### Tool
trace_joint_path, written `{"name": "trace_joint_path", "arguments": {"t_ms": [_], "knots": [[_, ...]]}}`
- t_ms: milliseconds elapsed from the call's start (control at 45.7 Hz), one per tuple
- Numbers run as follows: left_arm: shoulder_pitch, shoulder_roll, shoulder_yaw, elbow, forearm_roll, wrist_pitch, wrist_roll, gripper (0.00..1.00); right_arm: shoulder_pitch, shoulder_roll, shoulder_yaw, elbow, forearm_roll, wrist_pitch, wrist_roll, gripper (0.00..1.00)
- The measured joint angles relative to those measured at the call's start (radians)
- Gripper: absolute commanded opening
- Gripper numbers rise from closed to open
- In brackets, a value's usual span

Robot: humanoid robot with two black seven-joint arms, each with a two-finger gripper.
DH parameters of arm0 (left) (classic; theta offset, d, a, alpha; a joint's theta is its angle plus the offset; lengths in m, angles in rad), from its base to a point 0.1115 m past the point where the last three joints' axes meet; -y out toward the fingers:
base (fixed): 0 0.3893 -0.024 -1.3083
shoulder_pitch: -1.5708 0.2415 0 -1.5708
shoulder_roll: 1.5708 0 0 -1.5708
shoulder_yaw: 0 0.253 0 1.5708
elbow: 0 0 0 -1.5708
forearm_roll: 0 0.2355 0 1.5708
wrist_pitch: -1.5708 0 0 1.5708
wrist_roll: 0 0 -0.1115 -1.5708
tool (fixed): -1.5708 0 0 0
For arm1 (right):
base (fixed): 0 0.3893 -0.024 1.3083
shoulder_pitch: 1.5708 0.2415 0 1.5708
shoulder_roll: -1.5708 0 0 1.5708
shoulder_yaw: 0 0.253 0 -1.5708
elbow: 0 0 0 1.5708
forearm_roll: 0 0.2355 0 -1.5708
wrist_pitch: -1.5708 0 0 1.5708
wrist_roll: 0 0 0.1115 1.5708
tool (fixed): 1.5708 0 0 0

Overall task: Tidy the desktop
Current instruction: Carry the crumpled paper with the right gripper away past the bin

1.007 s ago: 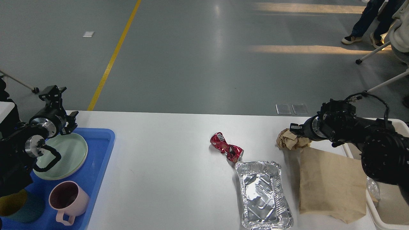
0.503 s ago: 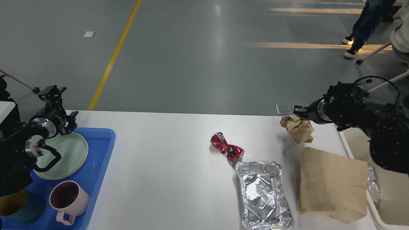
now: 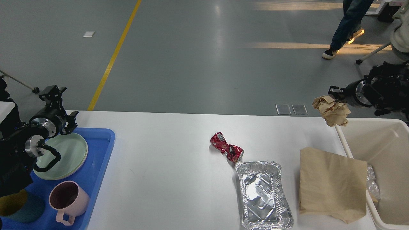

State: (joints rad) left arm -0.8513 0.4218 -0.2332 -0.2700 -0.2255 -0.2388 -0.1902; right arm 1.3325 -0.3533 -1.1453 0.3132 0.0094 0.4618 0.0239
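Observation:
The white desktop [image 3: 166, 159] carries a crushed red can [image 3: 227, 148], an empty foil tray [image 3: 263, 195] and a flat brown paper bag [image 3: 332, 183]. My right gripper [image 3: 334, 93] is raised at the far right and shut on a crumpled brown paper ball [image 3: 332, 110]. The ball hangs over the far left corner of the cream bin [image 3: 343, 140]. My left gripper [image 3: 59, 105] hovers over the far edge of the blue tray [image 3: 100, 150]. It is dark and seen at an angle, but its fingers can be seen spread wide open.
The blue tray holds a pale green plate [image 3: 65, 153], a pink mug [image 3: 67, 199] and a teal cup [image 3: 17, 206]. Crumpled clear plastic [image 3: 373, 187] lies inside the bin. A person's legs [image 3: 346, 25] cross the floor at the far right.
My right gripper has lifted the paper ball off the desktop and carried it up and to the right, to the bin's corner. The left arm has not moved.

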Motion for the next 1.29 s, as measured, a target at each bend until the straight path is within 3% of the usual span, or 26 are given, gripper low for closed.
{"name": "trace_joint_path", "arguments": {"t_ms": [591,1292], "knots": [[0.000,0.000,0.000,0.000,0.000,0.000,0.000,0.96,0.073,-0.227,-0.002,0.005,0.001,0.011,0.001,0.00],[0.000,0.000,0.000,0.000,0.000,0.000,0.000,0.96,0.119,-0.372,-0.001,0.018,0.001,0.182,0.001,0.00]]}}
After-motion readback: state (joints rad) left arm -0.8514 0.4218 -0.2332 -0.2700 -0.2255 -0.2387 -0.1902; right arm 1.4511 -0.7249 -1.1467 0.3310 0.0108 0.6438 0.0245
